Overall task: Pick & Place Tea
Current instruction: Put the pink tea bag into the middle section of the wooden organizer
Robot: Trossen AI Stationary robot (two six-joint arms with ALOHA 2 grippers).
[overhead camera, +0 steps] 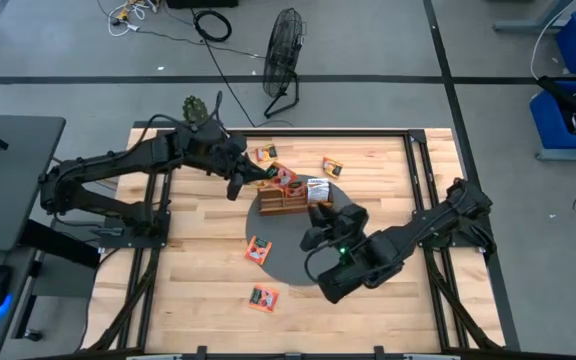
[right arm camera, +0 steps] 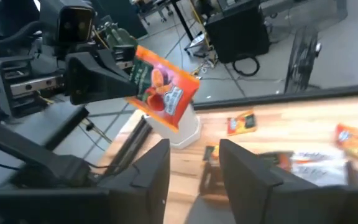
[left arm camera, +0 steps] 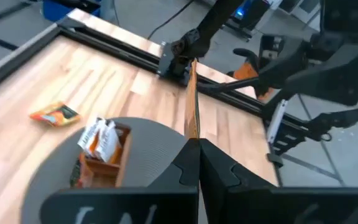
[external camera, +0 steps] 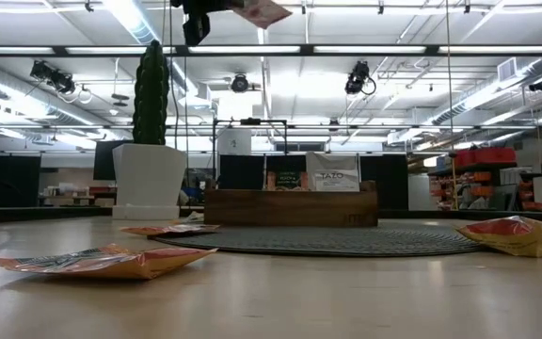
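Note:
My left gripper (overhead camera: 243, 182) is shut on an orange-red tea sachet (right arm camera: 163, 90), high above the brown wooden tray (overhead camera: 283, 202) on the round grey mat (overhead camera: 293, 255). The low view shows this gripper (external camera: 196, 19) and sachet (external camera: 262, 11) at the top. Orange and white sachets (external camera: 332, 174) stand in the tray. Loose orange sachets lie flat on the table (overhead camera: 265, 153) (overhead camera: 332, 167) (overhead camera: 258, 250) (overhead camera: 263, 297). My right gripper (overhead camera: 323, 228) is open and empty over the mat, just near-right of the tray. My left gripper pinches the sachet's one edge (right arm camera: 135, 81) between its two fingers. The fingers come roughly level from the table's left side. The sachet sticks out beyond the fingertips, standing on edge and a little tilted, lifted clear above the tray; it shows edge-on in the left wrist view (left arm camera: 191, 106).
A cactus in a white pot (overhead camera: 196, 108) stands at the table's far left edge. Dark rails (overhead camera: 418, 190) frame the table. A fan (overhead camera: 283, 50) stands on the floor beyond the far edge. Bare wood lies along the near edge.

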